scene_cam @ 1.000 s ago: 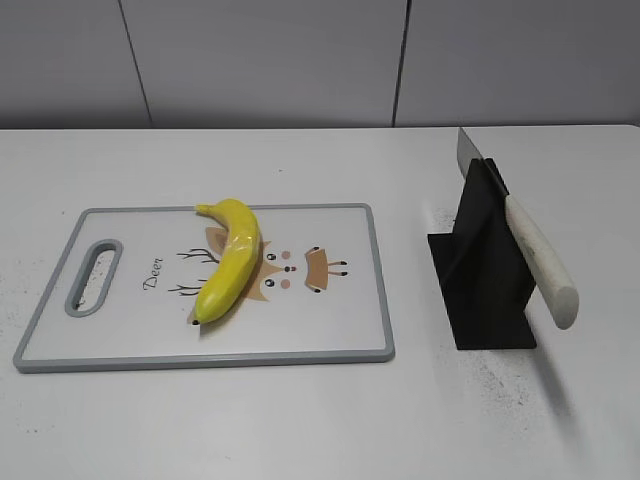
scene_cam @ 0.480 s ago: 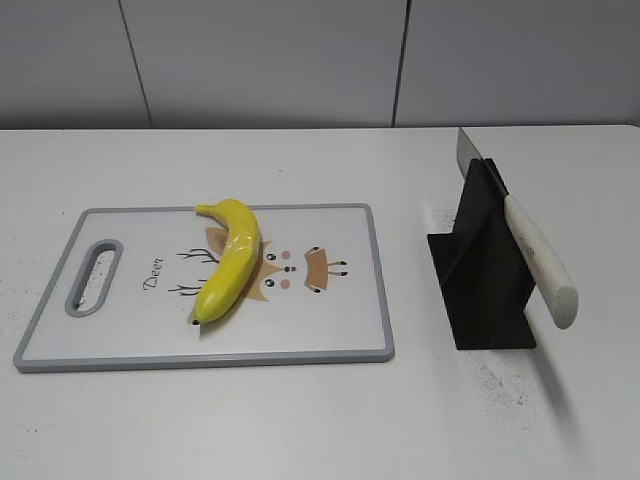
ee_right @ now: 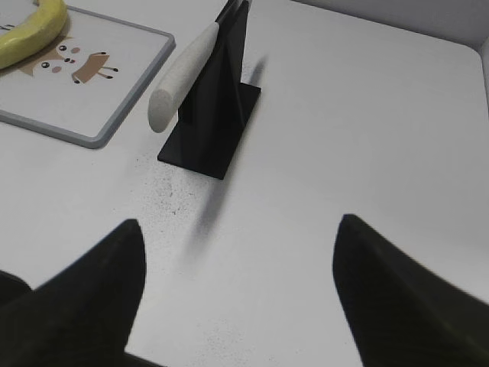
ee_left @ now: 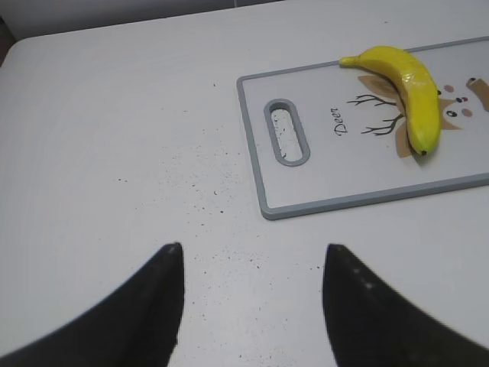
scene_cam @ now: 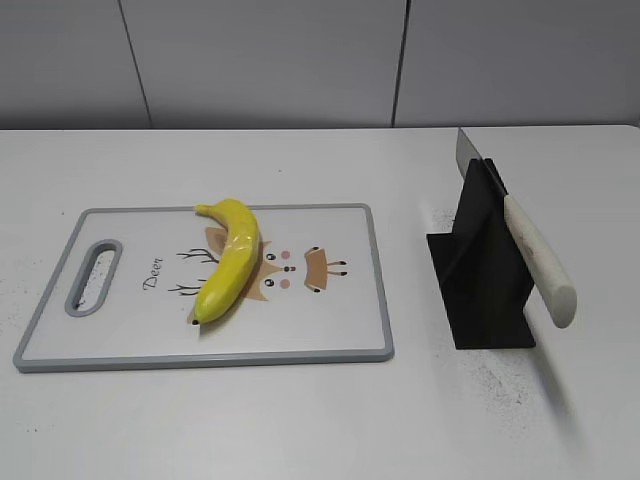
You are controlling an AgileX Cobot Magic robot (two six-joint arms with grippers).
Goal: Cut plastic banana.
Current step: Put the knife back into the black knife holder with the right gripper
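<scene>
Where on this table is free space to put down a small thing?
Bare white table lies in front of the grey-rimmed cutting board and between the board and the black knife stand. The yellow plastic banana crowds the board's middle.

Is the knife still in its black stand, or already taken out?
In the stand. The knife rests slanted in the black stand, handle free; neither gripper touches it.
</scene>
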